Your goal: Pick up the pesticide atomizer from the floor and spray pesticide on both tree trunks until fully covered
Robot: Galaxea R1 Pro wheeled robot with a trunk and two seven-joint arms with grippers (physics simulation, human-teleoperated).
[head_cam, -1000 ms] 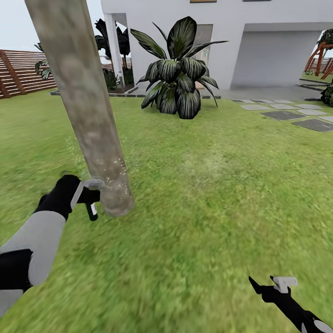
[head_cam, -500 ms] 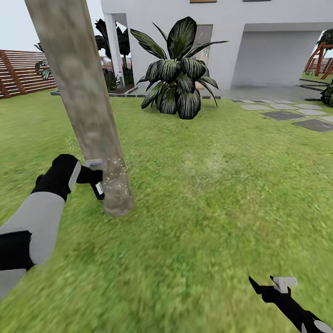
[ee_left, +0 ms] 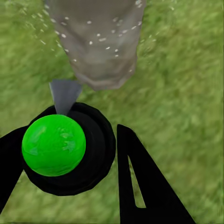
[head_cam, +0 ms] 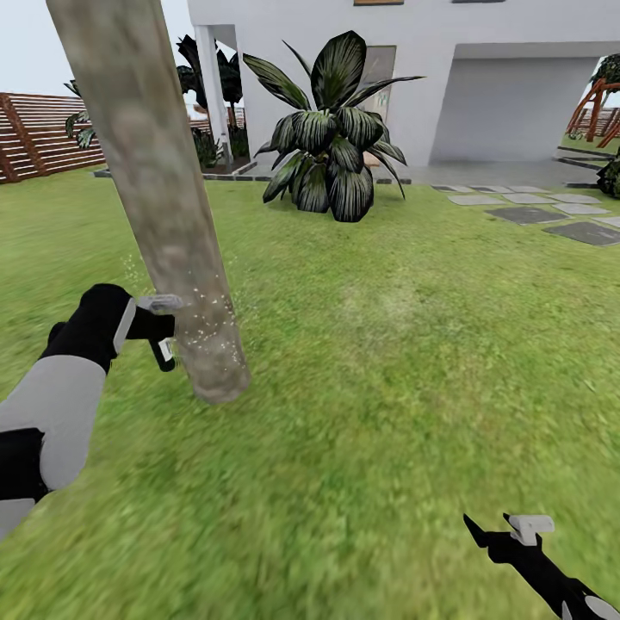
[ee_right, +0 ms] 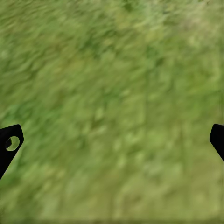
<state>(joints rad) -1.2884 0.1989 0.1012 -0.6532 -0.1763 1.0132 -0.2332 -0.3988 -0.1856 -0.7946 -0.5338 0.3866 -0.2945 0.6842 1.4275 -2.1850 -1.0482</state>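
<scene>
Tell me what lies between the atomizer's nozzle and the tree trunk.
Just a short gap speckled with pale spray droplets; the atomizer points at the tree trunk in the left wrist view.

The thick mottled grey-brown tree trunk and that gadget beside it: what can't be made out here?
- Thick mottled grey-brown tree trunk: head view, its top is cut off by the upper edge; its far side faces away.
- Small dark atomizer bottle: left wrist view, a bright green ball overlay covers it; the label cannot be read.
- Left gripper: head view, its far side faces away.
- Right gripper: head view, arm cut off at the lower edge.
</scene>
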